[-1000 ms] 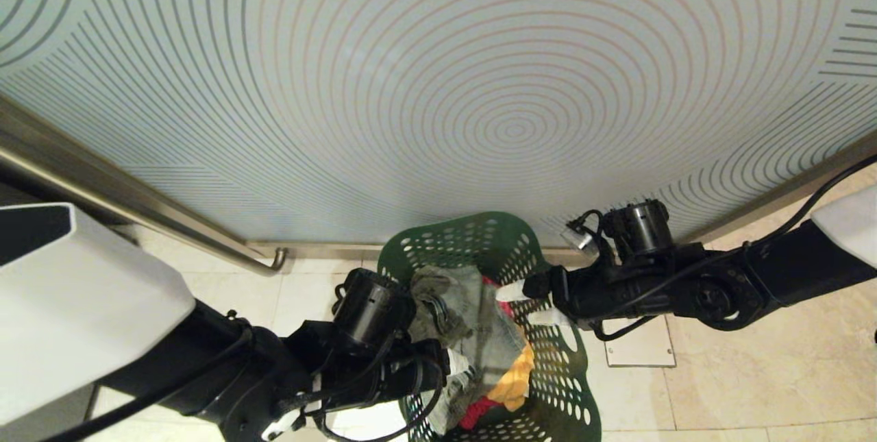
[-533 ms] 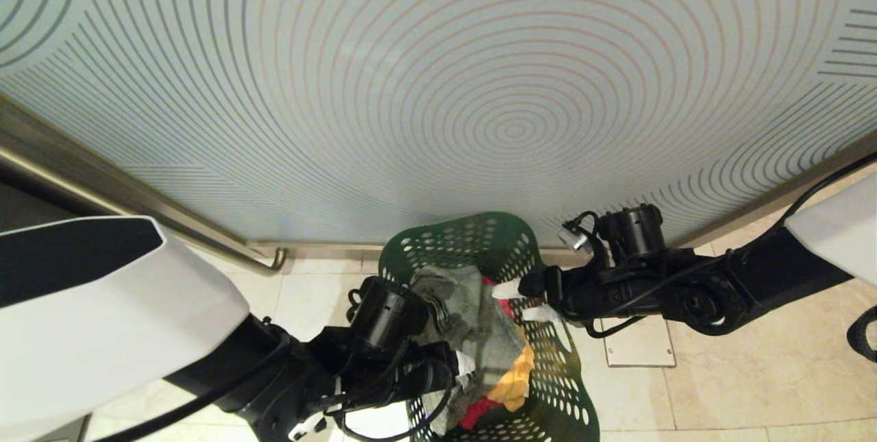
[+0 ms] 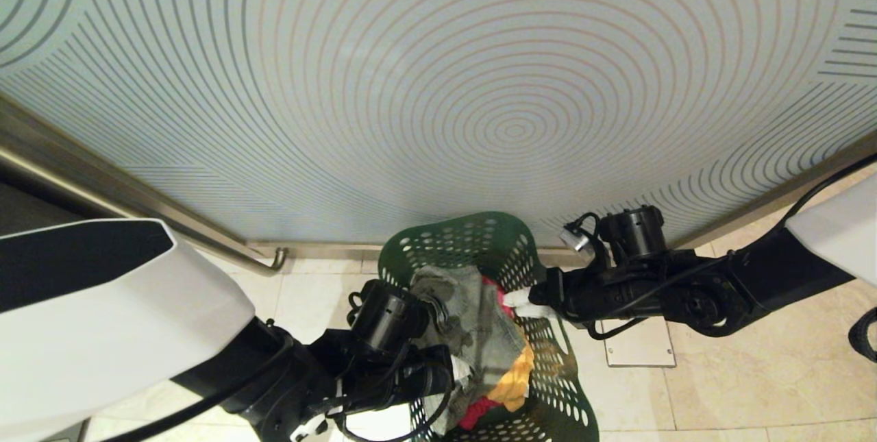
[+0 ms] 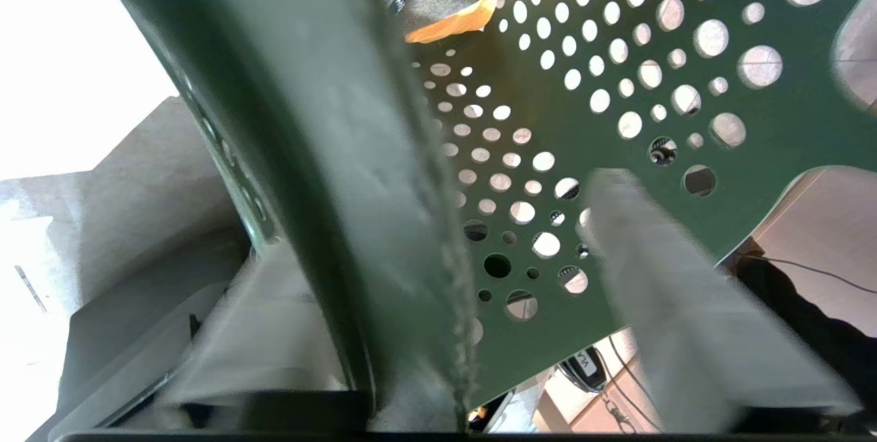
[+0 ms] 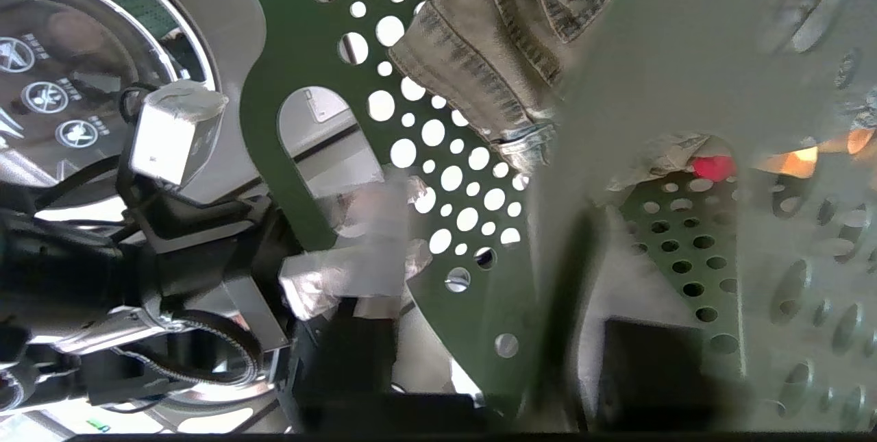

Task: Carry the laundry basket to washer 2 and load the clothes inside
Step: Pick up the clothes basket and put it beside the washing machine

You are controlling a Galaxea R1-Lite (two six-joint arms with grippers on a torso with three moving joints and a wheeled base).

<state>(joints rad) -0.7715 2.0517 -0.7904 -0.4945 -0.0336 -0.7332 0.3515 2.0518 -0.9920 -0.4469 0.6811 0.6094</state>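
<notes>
Laundry basket point(image 3: 510, 250) on the floor tiles against the patterned wall, clothes point(image 3: 473, 318) heaped inside. Left gripper point(image 4: 438, 332) straddling one rim, right gripper point(image 5: 548, 236) narrowed over the opposite rim. Gripping step; next: firm clamps, then level lift

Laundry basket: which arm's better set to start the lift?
Right, slightly. The right gripper jaws look pinched on the laundry basket rim in the head view. The left gripper straddles the opposite wall, its jaws looking wider apart. A level lift likely needs both.
</notes>
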